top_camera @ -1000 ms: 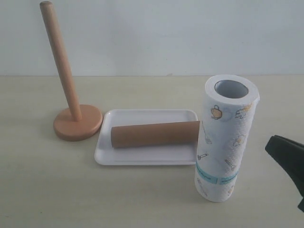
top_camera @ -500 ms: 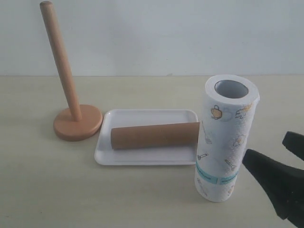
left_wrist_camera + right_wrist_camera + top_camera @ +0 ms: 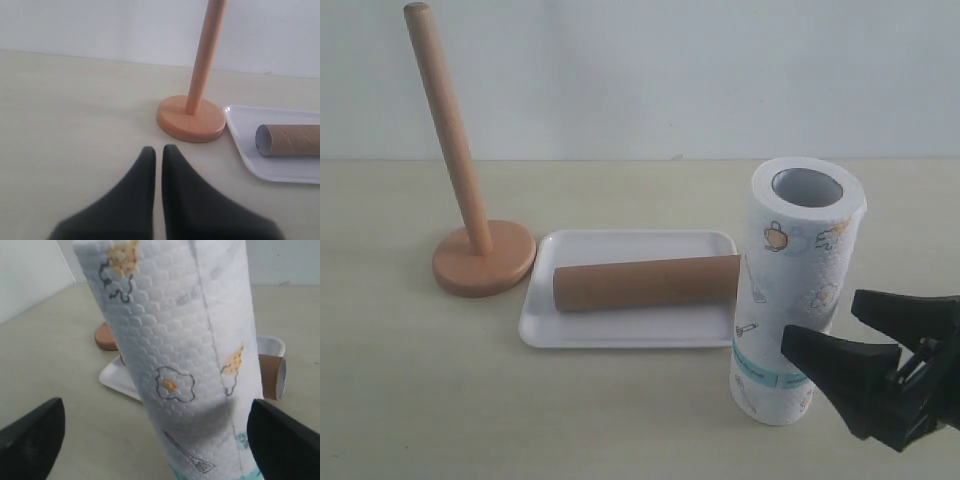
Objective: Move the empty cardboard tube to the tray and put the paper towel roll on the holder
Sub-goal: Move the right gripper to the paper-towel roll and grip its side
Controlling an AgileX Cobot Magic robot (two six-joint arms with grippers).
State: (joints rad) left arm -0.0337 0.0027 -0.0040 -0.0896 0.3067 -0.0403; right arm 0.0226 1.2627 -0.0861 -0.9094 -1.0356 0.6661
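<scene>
The brown cardboard tube (image 3: 646,284) lies on its side in the white tray (image 3: 620,330); its open end shows in the left wrist view (image 3: 290,139). The printed paper towel roll (image 3: 800,270) stands upright on the table, right of the tray. My right gripper (image 3: 835,325) is open, its two black fingers on either side of the roll's lower part without touching it; the roll (image 3: 185,355) fills the right wrist view. The wooden holder (image 3: 470,230) stands left of the tray with its dowel bare. My left gripper (image 3: 158,150) is shut and empty, short of the holder's base (image 3: 191,119).
A pale wall runs behind the beige table (image 3: 420,400). The tray (image 3: 265,150) sits just beside the holder's base.
My right gripper has moved in from the right edge toward the paper towel roll and now straddles its lower part. Nothing else has moved.
</scene>
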